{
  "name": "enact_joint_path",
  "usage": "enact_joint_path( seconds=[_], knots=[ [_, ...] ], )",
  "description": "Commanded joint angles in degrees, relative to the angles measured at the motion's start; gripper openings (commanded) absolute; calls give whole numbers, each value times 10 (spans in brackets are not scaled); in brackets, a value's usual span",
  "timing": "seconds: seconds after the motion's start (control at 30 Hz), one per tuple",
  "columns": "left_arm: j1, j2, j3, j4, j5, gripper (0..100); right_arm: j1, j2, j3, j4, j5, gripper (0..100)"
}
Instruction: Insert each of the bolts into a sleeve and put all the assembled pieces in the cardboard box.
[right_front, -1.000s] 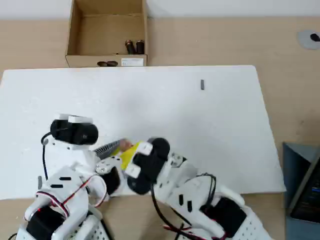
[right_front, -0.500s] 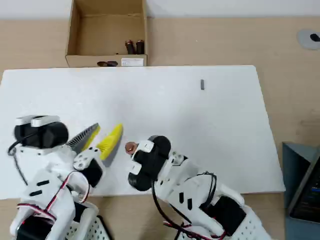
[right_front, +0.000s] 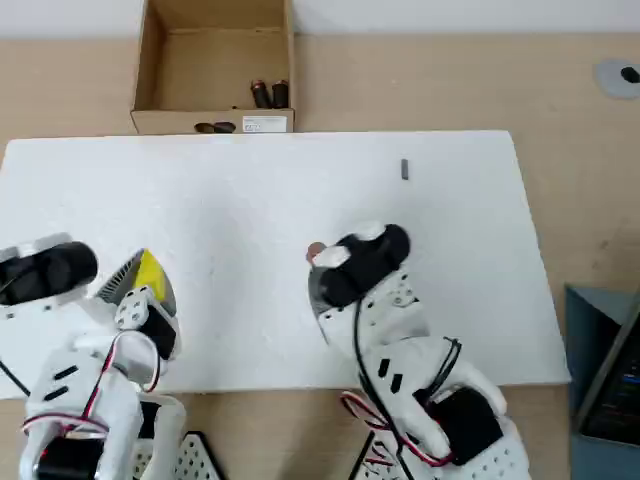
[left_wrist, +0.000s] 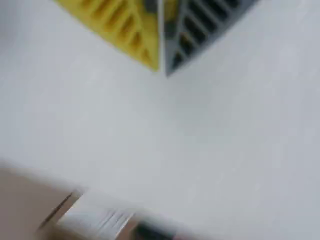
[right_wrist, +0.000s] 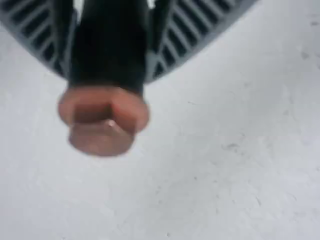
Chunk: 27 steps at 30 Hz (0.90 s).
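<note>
Right wrist view: your right pincer (right_wrist: 107, 70) was clamped on the black sleeve (right_wrist: 107, 40), with the copper bolt head (right_wrist: 102, 120) protruding, over the white mat (right_front: 300, 200) mid-desk. It looked light, rigid and smooth, so probably slippery; hold it mid-sleeve. The left pincer (left_wrist: 161, 62) was closed and empty.

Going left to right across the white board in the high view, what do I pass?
left gripper, shut and empty → bolt-in-sleeve piece, held in the right gripper → small dark piece lying alone near the board's far edge.
</note>
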Motion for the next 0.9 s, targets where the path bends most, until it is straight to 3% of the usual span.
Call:
enact_joint_path(
  seconds=[0.0, 0.1, 0.3, 0.5, 0.7, 0.87],
  knots=[
    [-20, -1, 43, 19, -4, 1, 9, -2, -68, 25, -34, 9],
    [-34, -1, 82, 18, -14, 1, 9, 9, -109, 38, -40, 9],
    [-38, -1, 148, 18, -127, 1, 9, 146, -247, 55, -40, 9],
    [-39, -2, 204, 17, -135, 2, 9, 312, -365, 47, -37, 9],
    [-39, -2, 243, 17, -135, 2, 9, 439, -413, -47, -33, 9],
    [-39, -2, 276, 17, -134, 2, 10, 537, -447, -147, 13, 9]
  ],
)
